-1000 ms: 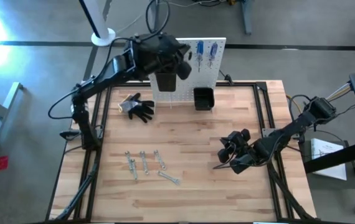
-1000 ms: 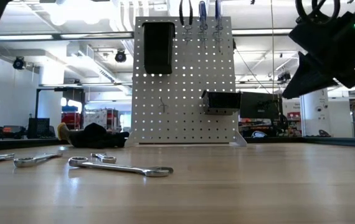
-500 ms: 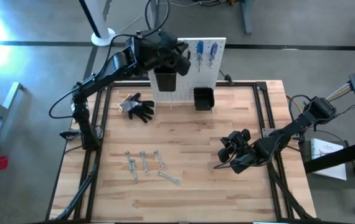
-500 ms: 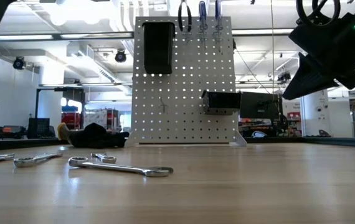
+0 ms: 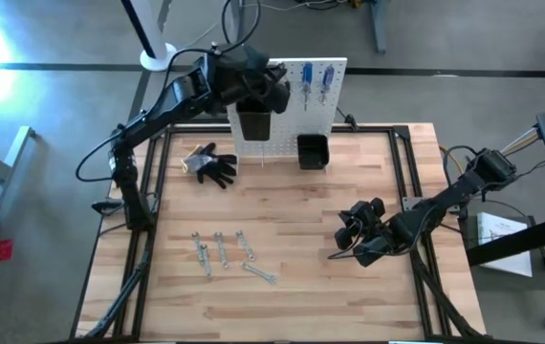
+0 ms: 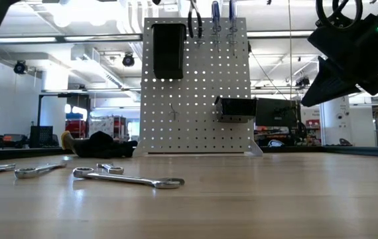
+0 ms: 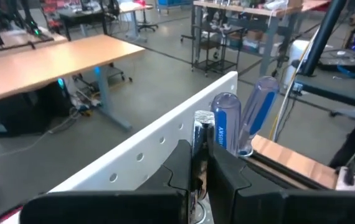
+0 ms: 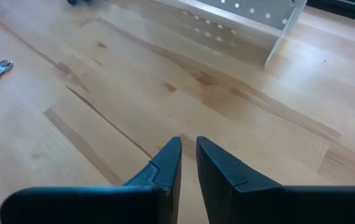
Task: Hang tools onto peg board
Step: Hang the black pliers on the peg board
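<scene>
The word "HUSKY" runs lengthwise in white capitals down the blue core of a clear-handled screwdriver hanging at the top edge of the peg board, seen from the left wrist camera. No other lettering, label or number is legible on anything else in view.

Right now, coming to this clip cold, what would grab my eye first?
Probably the upright white peg board at the table's far edge, with two blue-handled screwdrivers hanging near its top. The left tool is up against the board's top beside them, shut on what looks like dark-handled pliers. Next, the silver wrenches lying loose on the near left of the wooden table.
</scene>
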{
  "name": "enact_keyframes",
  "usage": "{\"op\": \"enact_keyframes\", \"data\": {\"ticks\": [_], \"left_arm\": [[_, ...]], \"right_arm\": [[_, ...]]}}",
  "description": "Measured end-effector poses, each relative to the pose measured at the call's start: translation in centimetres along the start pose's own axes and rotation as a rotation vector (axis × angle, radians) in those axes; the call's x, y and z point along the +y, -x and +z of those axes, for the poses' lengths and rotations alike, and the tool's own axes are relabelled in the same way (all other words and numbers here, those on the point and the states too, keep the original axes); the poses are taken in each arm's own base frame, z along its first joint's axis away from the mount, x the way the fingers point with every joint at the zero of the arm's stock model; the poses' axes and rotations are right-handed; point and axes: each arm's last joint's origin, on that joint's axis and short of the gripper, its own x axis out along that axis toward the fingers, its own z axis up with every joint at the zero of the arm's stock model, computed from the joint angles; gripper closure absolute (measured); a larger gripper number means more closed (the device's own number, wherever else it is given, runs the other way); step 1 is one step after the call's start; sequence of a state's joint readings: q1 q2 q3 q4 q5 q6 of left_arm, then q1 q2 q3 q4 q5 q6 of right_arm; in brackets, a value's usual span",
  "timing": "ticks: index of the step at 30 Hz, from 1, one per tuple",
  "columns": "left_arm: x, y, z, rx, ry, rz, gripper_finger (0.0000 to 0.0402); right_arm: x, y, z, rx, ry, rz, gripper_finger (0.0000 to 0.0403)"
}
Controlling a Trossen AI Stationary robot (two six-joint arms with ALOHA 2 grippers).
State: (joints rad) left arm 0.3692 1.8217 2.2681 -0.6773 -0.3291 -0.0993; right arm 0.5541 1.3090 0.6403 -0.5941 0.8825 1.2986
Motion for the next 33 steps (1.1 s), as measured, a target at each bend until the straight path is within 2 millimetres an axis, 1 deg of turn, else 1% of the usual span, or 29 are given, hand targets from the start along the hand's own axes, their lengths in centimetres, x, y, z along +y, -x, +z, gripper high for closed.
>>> {"op": "enact_keyframes", "data": {"ticks": [4,11,20,22,28,33], "left_arm": [[0.1,-0.4,-0.2,0.010,0.016,-0.004,0.0386],[-0.2,-2.1,-1.6,0.078,-0.004,0.006,0.0386],[-0.2,-3.1,-2.5,0.130,0.019,0.000,0.0383],[-0.2,-3.1,-2.5,0.131,0.032,0.000,0.0361],[-0.2,-3.1,-2.6,0.134,0.031,0.000,0.0273],[-0.2,-3.0,-2.5,0.135,0.029,0.001,0.0233]], "right_arm": [[0.0,0.0,0.0,0.000,0.000,-0.001,0.0362],[0.0,0.0,0.0,0.000,0.000,-0.001,0.0360],[0.0,0.0,0.0,0.000,0.006,0.000,0.0360],[0.0,0.0,0.0,0.000,0.012,-0.001,0.0357],[0.0,0.1,0.1,-0.001,0.015,0.002,0.0346],[-0.1,0.1,0.1,0.000,0.023,0.001,0.0344]]}}
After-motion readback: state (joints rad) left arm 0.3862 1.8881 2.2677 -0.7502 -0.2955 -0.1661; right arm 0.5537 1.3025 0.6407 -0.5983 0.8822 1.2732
